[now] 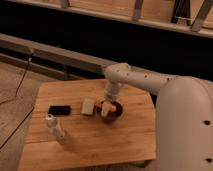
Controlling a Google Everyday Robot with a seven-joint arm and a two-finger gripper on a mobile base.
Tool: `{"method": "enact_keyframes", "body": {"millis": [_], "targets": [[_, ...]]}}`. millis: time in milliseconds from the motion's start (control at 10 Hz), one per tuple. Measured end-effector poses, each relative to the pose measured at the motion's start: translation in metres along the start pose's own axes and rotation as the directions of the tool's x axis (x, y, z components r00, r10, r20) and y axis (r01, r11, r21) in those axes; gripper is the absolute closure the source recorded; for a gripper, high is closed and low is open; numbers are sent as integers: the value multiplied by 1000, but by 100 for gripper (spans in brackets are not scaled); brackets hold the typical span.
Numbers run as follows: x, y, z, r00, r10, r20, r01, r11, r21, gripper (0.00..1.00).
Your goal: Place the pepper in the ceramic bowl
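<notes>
In the camera view, a low wooden table (125,137) stands on a dim floor in front of a dark wall with a long rail running across it. The robot's pale arm (137,79) reaches in from the right, bends at an elbow above the far edge of the table and drops down to the gripper (105,109). The gripper hangs roughly over the middle of the ceramic bowl (117,112). The bowl is dark and round and sits near the middle of the tabletop. The pepper (99,104) shows as a small orange-red patch at the gripper's tip, from the bowl's left rim towards its middle. It seems to lie partly over the bowl rather than on the wood, though the view is too dim to be sure. Whether the gripper is clamped on the pepper or loose around it cannot be told from here. Just left of the bowl lies a beige block (88,106), close to it but apart. Further left is a flat black object (59,109), lying flat on the wood. Nearer the front left corner stands a small pale bottle (54,126), well apart from the bowl. The robot's broad white body (187,125) fills the right side of the view.
</notes>
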Motion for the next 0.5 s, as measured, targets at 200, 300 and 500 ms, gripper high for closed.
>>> {"method": "enact_keyframes", "body": {"millis": [200,300,500], "targets": [[-4,1,-7,1000,-7,19,6,1000,9,20],[-7,1,-11,1000,-10,29,10,1000,15,20],[-15,2,-23,998,-21,60,19,999,31,20]]}}
